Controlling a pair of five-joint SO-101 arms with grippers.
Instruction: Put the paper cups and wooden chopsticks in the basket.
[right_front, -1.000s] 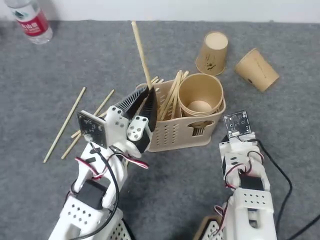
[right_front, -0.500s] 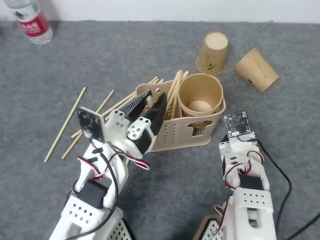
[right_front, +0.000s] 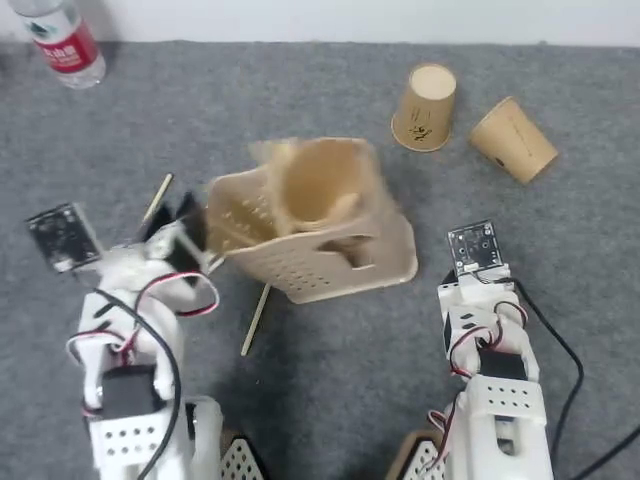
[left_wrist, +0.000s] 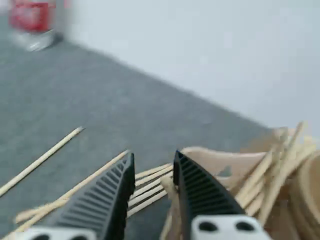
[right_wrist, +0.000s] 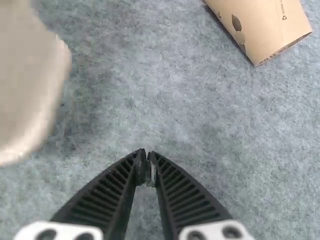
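High view: basket (right_front: 330, 265) blurred, tilted; inside indistinct. Left gripper (left_wrist: 153, 155) apart at rim. Right gripper (right_wrist: 147, 152) together.

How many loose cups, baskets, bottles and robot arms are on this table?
Loose cups: 2
Baskets: 1
Bottles: 1
Arms: 2
Total: 6

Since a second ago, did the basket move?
Yes. In the high view the basket has slid left and tipped, farther from the two loose paper cups, which stayed put.
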